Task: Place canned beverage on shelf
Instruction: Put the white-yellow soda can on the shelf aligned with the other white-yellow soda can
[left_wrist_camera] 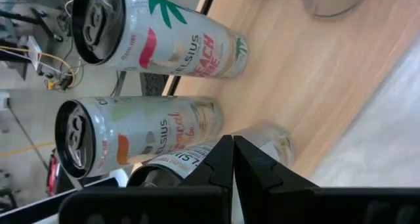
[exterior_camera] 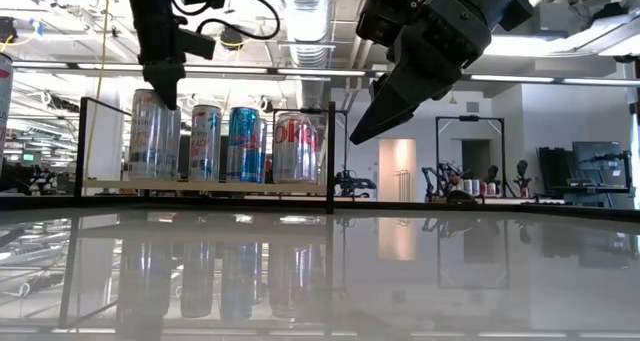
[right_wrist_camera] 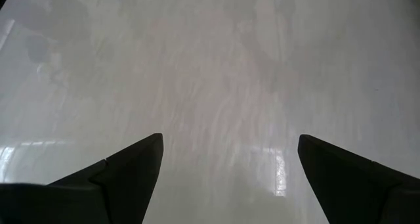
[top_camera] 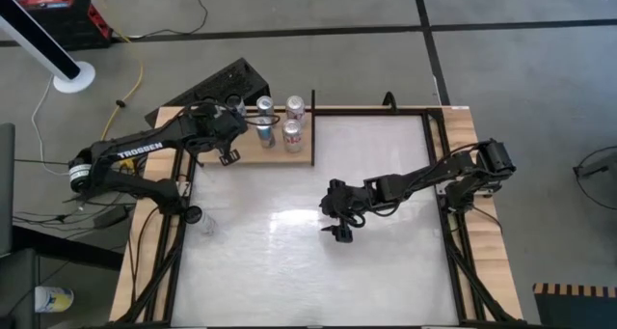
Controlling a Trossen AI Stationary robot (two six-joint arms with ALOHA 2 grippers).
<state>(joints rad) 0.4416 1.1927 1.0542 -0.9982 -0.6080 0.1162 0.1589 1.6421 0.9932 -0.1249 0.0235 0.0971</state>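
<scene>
High view: cans already stand on the shelf (top_camera: 307, 152) at the counter's far edge; a loose can stands on the counter (top_camera: 308, 271) near its left edge.

Left gripper (top_camera: 229, 155) sits over the shelf's left end among the cans, fingers pressed together and holding nothing. Left wrist view shows its tips just beside a pale can (left_wrist_camera: 216, 148), with two Celsius cans (left_wrist_camera: 157, 37) standing beyond. Lifting straight up before swinging clear would likely avoid toppling these close-packed neighbours. Right gripper (top_camera: 340, 229) hovers above mid-counter, fingers spread wide and empty, well apart from the shelf. Thin black bars around the shelf could snag a low retreat.
</scene>
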